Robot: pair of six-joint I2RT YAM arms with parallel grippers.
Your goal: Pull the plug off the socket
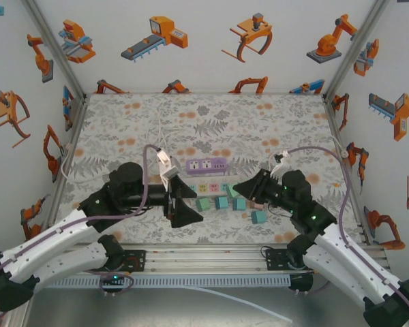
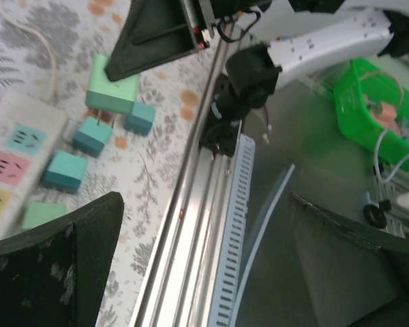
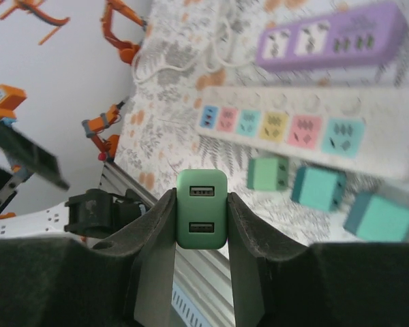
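Left gripper: fingers are spread wide with nothing between them, just near of the white power strip. Loose teal plugs are noted beside the strip. Its sockets appear empty, though blur limits certainty. Right gripper: clamped on the green plug, held clear of the strip. Extraction is judged done. Next, the plug is to be lowered to the table and released.

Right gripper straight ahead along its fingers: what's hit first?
Probably the white power strip, near its blue and pink sockets, and the green plug held by the right gripper would touch it first. A green cube sits just right of that line. Depth unclear.
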